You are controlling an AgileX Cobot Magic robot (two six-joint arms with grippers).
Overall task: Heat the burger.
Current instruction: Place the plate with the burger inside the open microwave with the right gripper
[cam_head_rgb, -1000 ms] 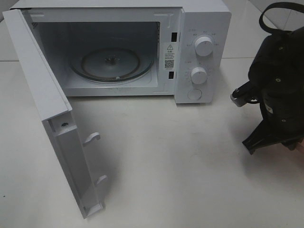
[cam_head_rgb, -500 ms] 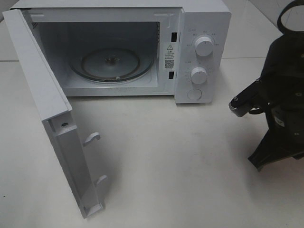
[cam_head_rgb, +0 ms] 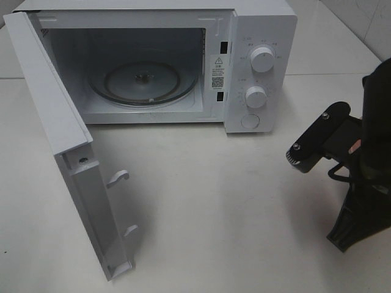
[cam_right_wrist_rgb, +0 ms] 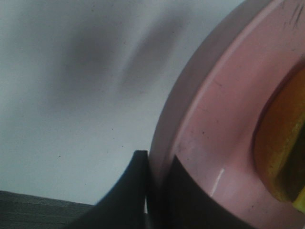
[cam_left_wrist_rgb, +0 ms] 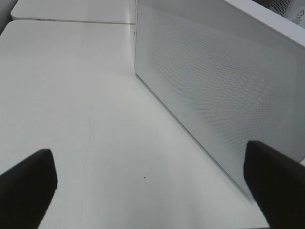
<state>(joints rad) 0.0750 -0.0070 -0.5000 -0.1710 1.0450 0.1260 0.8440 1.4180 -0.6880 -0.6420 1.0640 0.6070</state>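
My right gripper (cam_right_wrist_rgb: 155, 171) is closed on the rim of a round pink plate (cam_right_wrist_rgb: 214, 119), one dark finger under the edge and the other on top. The burger (cam_right_wrist_rgb: 281, 133) sits on that plate; I see only a curve of its glossy orange-brown bun, close to my fingers. From the high camera neither plate nor burger shows, only my black right arm (cam_head_rgb: 366, 177) at about 4 o'clock from the boxy white microwave (cam_head_rgb: 263, 24). Its white door (cam_head_rgb: 49, 104) hangs wide open toward 7 o'clock, and the round glass turntable (cam_head_rgb: 143, 79) inside is bare. My left gripper (cam_left_wrist_rgb: 147, 150) is spread wide and holds nothing, above the white worktop (cam_head_rgb: 214, 195), just beside a white perforated panel (cam_left_wrist_rgb: 214, 86).
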